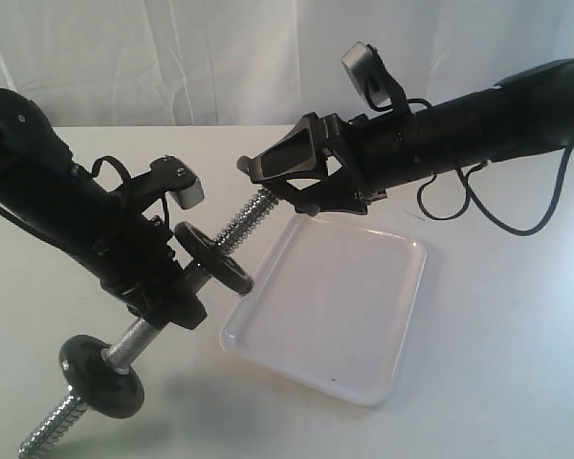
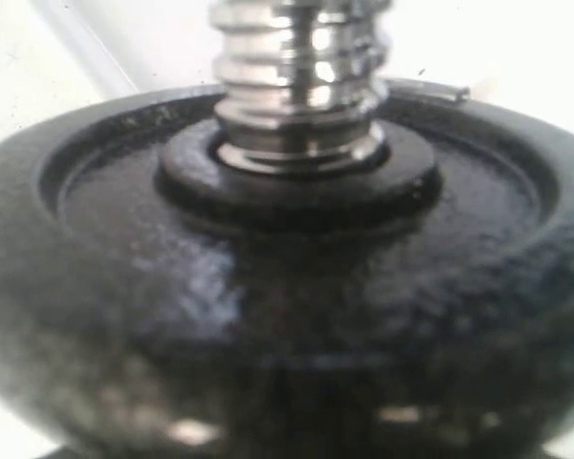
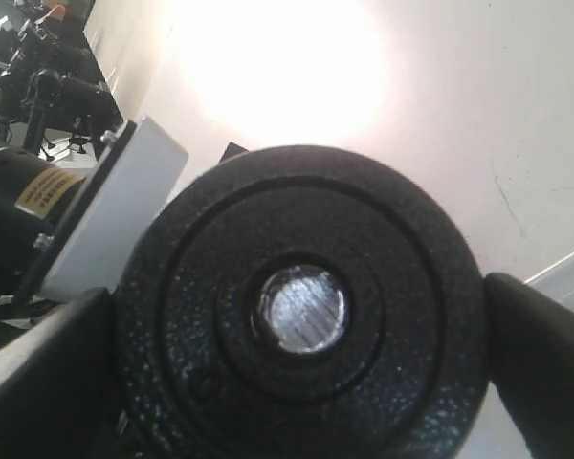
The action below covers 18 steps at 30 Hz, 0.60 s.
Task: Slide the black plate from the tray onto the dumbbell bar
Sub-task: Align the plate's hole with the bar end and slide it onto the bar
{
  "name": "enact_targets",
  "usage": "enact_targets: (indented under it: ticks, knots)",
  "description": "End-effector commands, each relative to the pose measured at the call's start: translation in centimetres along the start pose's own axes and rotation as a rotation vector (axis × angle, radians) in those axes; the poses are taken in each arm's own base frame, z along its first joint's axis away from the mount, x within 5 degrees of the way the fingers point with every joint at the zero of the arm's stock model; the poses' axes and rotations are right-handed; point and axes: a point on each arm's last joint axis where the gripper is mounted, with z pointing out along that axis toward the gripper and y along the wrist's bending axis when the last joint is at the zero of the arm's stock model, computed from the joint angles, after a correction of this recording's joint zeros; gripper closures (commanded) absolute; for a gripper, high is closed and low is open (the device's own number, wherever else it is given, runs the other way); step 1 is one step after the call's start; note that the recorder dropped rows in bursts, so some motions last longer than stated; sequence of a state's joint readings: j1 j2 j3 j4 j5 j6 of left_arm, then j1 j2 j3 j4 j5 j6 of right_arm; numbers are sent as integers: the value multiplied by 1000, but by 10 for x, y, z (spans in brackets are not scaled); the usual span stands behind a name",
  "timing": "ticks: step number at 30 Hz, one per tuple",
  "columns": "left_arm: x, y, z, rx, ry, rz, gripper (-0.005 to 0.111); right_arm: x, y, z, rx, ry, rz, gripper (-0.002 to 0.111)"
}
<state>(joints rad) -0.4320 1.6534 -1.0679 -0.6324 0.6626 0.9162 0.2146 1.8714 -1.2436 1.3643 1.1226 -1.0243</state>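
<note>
Black plate (image 3: 364, 229), likely heavy, rigid and best held across its rim, sits in the right gripper's (image 1: 279, 182) wide jaws at the dumbbell bar's (image 1: 237, 220) threaded tip, while the left gripper's (image 1: 167, 292) narrower jaws clamp the bar.

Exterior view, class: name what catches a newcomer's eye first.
The long chrome dumbbell bar slants over the table, clamped by the left gripper. At its upper threaded end the right gripper holds the round matte-black plate, hole lined up with the bar's tip. The white glossy tray lies beneath.
</note>
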Motion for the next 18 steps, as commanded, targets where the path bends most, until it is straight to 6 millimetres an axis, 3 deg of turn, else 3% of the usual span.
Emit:
enact_targets:
  ticks: [1,18]
  knots:
    - [-21,-12,-20,42,-162,-88,106,-1,10,0,-62,-31,15,108]
    - [-21,-12,-20,42,-162,-88,106,0,10,0,-62,-17,9,108]
